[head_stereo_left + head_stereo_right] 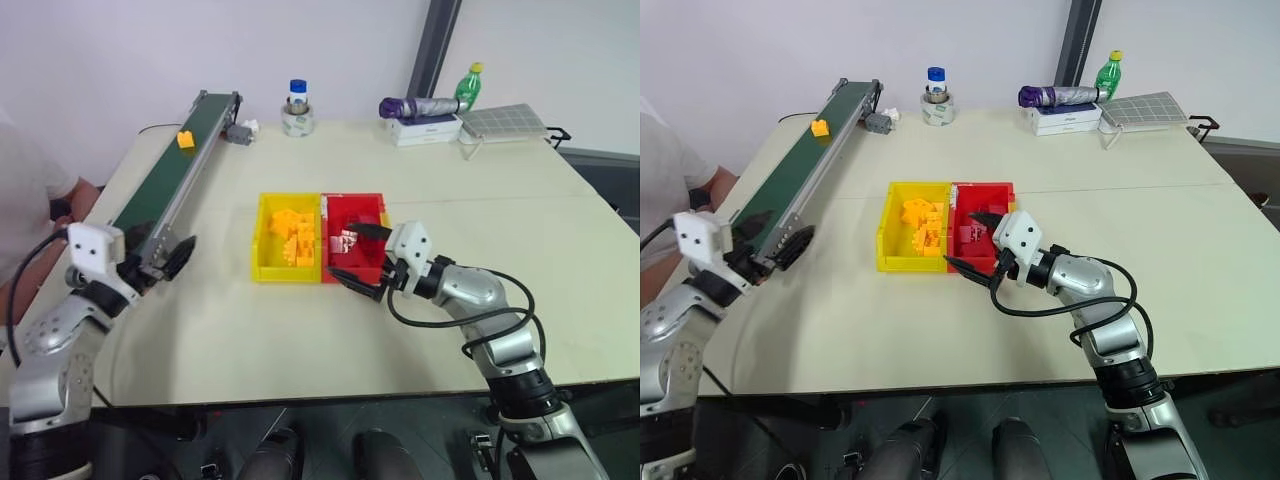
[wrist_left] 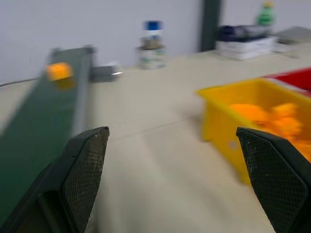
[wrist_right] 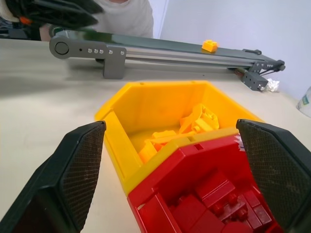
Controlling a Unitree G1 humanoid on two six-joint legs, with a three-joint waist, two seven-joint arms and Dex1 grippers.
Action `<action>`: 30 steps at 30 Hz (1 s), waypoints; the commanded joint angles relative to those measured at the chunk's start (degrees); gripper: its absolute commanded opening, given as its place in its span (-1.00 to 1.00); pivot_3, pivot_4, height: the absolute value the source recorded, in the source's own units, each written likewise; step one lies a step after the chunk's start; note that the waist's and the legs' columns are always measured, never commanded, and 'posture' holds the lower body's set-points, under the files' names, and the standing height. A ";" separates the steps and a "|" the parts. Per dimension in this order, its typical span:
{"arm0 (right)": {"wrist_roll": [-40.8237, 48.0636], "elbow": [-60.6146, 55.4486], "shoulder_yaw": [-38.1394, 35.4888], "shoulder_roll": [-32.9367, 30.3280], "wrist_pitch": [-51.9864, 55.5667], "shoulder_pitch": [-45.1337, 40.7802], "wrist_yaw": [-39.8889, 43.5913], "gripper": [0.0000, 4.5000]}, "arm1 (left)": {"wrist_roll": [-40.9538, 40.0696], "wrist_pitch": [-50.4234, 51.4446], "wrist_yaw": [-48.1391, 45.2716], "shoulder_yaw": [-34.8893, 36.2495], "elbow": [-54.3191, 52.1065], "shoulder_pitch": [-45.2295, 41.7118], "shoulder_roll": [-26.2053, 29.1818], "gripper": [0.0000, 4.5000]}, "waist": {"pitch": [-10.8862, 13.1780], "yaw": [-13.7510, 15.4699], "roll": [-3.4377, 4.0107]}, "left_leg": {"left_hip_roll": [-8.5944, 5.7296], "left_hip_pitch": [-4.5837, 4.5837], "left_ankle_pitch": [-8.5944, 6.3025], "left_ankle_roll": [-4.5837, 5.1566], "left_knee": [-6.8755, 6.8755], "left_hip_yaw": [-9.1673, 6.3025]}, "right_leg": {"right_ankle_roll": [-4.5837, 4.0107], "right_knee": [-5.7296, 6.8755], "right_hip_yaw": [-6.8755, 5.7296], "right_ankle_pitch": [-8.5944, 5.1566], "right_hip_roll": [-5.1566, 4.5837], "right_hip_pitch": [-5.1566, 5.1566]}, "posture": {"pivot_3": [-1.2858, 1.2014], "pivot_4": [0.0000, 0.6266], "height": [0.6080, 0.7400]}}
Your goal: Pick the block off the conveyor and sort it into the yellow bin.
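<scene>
**A:** How far along is the sort?

**B:** Barely begun, by the look of it. The block (image 1: 185, 139) rides the conveyor (image 1: 160, 185) near its far end, untouched. The left gripper (image 1: 168, 262) is moving at the belt's near end, fingers spread wide and empty. The yellow bin (image 1: 262, 238) already holds several yellow pieces. Picking and dropping are both still to do.

**A:** And the right gripper (image 1: 368, 258)?

**B:** Wide apart too, holding nothing, poised at the red bin (image 1: 352, 201).

**A:** What do the views add to one another?

**B:** The head views show both arms at once; the right wrist view looks down into both bins' contents.
</scene>
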 commanded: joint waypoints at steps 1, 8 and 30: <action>0.56 -0.03 -0.21 0.27 -1.51 -1.07 0.60 1.00 | 0.36 -1.84 3.02 3.73 -2.70 3.50 -1.26 0.96 | 0.00 0.06 0.00 | 0.00 0.00 0.00 0.00 0.00 0.01 | 0.00 -0.01 0.01 0.00 0.00 0.01 | 0.03 -0.52 1.00; 0.55 1.32 0.01 0.76 -2.19 -2.12 1.38 1.00 | 1.36 -2.23 9.45 6.73 -0.86 3.61 -2.03 0.96 | 0.00 0.23 -0.01 | 0.00 -0.05 -0.01 -0.01 0.01 0.00 | 0.02 -0.03 0.00 -0.02 -0.02 0.02 | 0.03 -0.52 1.00; 0.23 0.18 0.15 1.00 -1.82 -1.26 0.54 1.00 | 5.35 -2.08 12.95 4.11 5.54 -3.59 -0.79 0.96 | 0.00 0.14 -0.01 | 0.00 -0.08 -0.01 0.01 0.00 0.05 | 0.00 -0.03 0.00 0.01 -0.01 -0.08 | 0.03 -0.52 1.00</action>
